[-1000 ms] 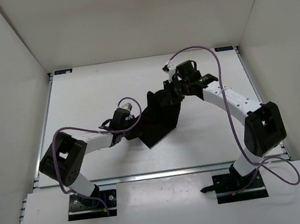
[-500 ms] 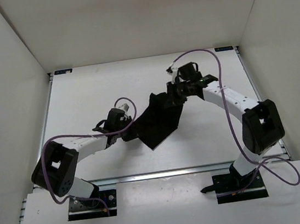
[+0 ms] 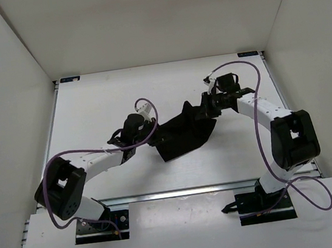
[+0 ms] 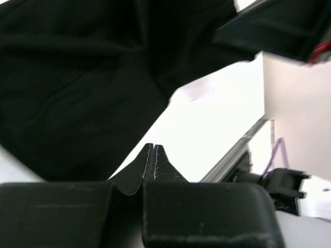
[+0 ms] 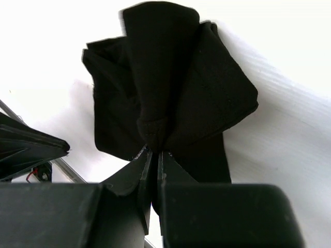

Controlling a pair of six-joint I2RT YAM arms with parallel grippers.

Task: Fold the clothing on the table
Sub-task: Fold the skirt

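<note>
Between left pincer and right pincer stretches the clothing.

Crumpled black clothing on white table

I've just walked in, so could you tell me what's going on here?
The black clothing on the white table is being folded by two grippers. The right gripper is shut on a bunched fold of it; the left gripper is shut at its edge. The garment is crumpled, not yet neatly folded.
</note>
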